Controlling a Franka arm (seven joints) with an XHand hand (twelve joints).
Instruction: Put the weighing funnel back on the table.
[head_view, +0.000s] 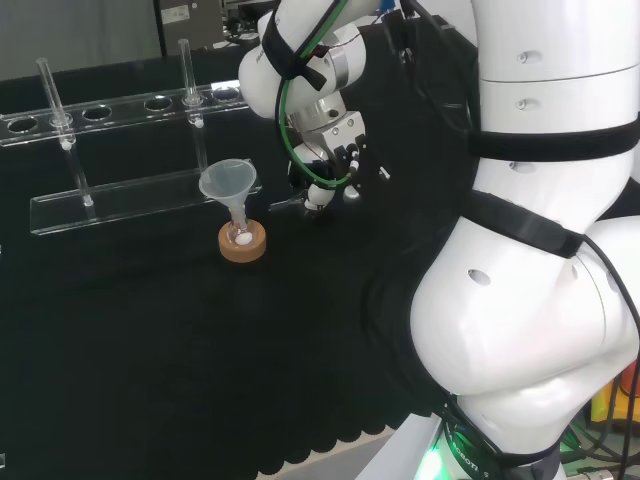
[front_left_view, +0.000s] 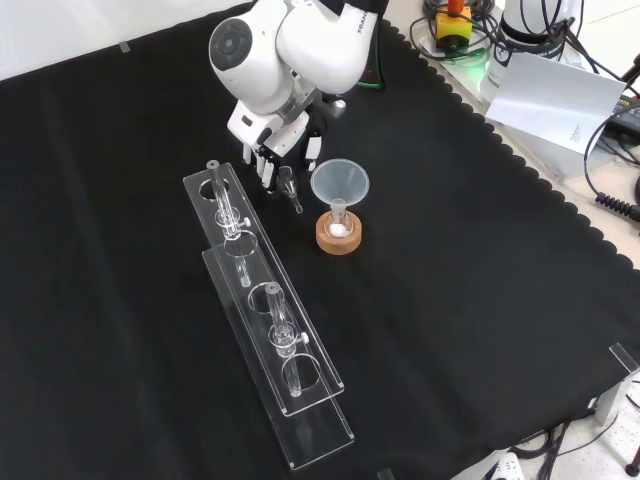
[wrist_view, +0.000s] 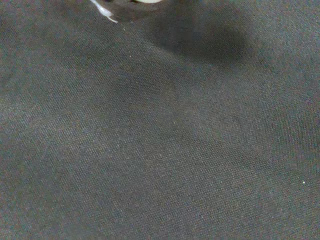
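Upper centre of the front view, my hand (front_left_view: 281, 148) points down at the table (front_left_view: 480, 300). Its fingers are drawn together on the weighing funnel (front_left_view: 290, 186), a small clear piece that hangs below them with its stem slanting toward the lower right of the frame. In the head view the piece juts out to the left of my fingertips, very low over the black cloth. I cannot tell whether it touches the cloth.

The spot is tight. Just to the right in the front view stands the funnel (front_left_view: 340, 182), its stem in a small flask (front_left_view: 338, 229) on a cork ring (front_left_view: 338, 238). Just to the lower left is the end of the clear rack (front_left_view: 312, 418), where a test tube (front_left_view: 218, 190) stands upright.

If I let go while the piece is off the cloth, I judge it would drop stem first, tip over and roll toward the cork ring or against the rack. If I spread my fingers wide to release it, they could clip the funnel's rim. That funnel looks top-heavy and might topple out of its flask. If I press down too far, the slanted stem takes the load and could snap if it is glass. The piece could also cling to a finger as I lift away and get dragged along.
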